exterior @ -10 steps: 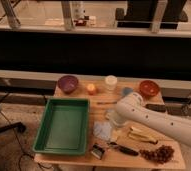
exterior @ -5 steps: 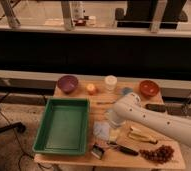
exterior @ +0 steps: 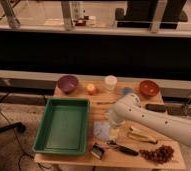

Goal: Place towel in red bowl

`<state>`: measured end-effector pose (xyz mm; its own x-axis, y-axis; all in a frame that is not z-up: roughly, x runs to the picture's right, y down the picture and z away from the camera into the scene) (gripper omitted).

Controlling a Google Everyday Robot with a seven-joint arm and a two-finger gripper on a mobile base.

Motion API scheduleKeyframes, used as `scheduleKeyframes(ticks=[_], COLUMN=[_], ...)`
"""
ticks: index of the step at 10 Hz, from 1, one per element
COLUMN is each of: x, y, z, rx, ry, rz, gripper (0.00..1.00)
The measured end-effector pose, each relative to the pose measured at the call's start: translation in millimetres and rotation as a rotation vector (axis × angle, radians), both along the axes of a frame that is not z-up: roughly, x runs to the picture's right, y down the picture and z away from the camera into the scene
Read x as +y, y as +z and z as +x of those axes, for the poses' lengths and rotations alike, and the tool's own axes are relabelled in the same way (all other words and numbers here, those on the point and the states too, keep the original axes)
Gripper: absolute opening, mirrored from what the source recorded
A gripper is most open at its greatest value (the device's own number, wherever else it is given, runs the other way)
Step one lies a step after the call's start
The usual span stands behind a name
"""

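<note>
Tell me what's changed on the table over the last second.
Nothing has visibly moved. The gripper is close by the towel at its right side, as before. The towel, red bowl and green tray lie where they were.

You have a table (exterior: 102,99) with a light wooden top that looks matt and smooth. The green tray (exterior: 64,125) at the left of the frame looks like moulded plastic, with a faint sheen on its floor. The towel (exterior: 101,131) near the centre is thin, pale cloth, soft and dull. The gripper (exterior: 110,121) sits at the centre of the frame, just above the towel, at the end of an arm (exterior: 159,122) cased in smooth white plastic with a soft gloss. The red bowl (exterior: 149,90) at the upper right and the purple bowl (exterior: 68,85) at the upper left both look smooth and slightly shiny, like plastic. The cup (exterior: 110,82) between them looks matt white.
</note>
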<state>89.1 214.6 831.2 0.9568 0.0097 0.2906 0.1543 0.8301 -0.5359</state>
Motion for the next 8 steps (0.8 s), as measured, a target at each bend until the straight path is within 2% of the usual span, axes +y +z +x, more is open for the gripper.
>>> scheduleKeyframes(ticks=[2, 4, 8], x=[1, 3, 10], y=[3.0, 3.5, 0.3], z=[7, 13, 17], rx=[0.009, 0.019, 0.02], ry=[0.007, 0.009, 0.003], rz=[-0.005, -0.014, -0.033], gripper=[0.8, 0.74, 0.74])
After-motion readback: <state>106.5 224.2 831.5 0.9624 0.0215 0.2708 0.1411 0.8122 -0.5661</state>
